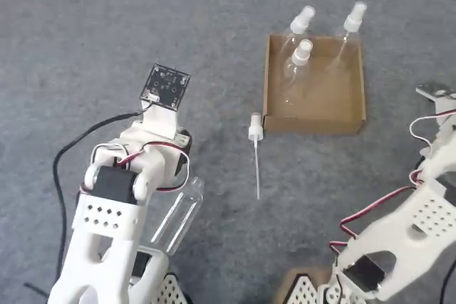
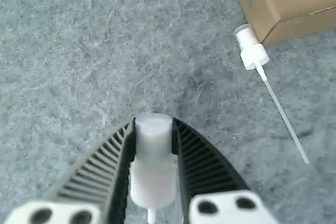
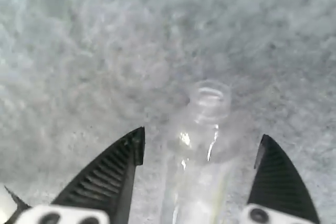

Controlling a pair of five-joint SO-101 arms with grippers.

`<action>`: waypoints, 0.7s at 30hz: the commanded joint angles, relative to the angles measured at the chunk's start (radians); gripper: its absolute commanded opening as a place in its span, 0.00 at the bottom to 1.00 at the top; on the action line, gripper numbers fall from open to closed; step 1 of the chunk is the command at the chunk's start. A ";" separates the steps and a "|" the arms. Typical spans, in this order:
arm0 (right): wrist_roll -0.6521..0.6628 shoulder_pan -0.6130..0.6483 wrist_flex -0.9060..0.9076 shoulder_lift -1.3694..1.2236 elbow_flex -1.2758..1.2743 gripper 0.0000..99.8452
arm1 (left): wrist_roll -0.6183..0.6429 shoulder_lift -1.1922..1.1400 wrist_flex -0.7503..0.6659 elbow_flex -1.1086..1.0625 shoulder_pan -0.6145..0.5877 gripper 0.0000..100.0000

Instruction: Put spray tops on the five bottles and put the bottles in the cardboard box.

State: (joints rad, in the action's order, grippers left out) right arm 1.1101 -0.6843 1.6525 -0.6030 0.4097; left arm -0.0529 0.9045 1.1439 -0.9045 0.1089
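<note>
The white plastic left arm (image 1: 107, 240), lower left, has a perforated bracket (image 1: 105, 213), black servos (image 1: 114, 183), red-and-black cables (image 1: 153, 146) and a square black circuit board (image 1: 169, 85). The white plastic right arm (image 1: 420, 222), lower right, trails red wires (image 1: 356, 217). The ribbed fingers (image 2: 205, 163) are black.

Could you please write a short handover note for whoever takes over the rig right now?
Left pincer: shut on a spray top.
Right pincer: open, either side of an uncapped bottle.
A second bottle, uncapped, lies by the left arm; a loose spray top lies beside the cardboard box.
Done: three capped bottles in the box.
Left: cap two bottles, box them.
</note>
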 commanded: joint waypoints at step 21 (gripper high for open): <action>0.110 -0.045 -0.061 -0.041 0.025 0.27 | 0.000 0.034 -0.029 0.002 -0.003 0.01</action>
State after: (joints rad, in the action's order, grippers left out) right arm 1.2068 -0.7211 1.6034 -0.6628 0.4097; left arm -0.0529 0.9045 1.1439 -0.9045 0.1089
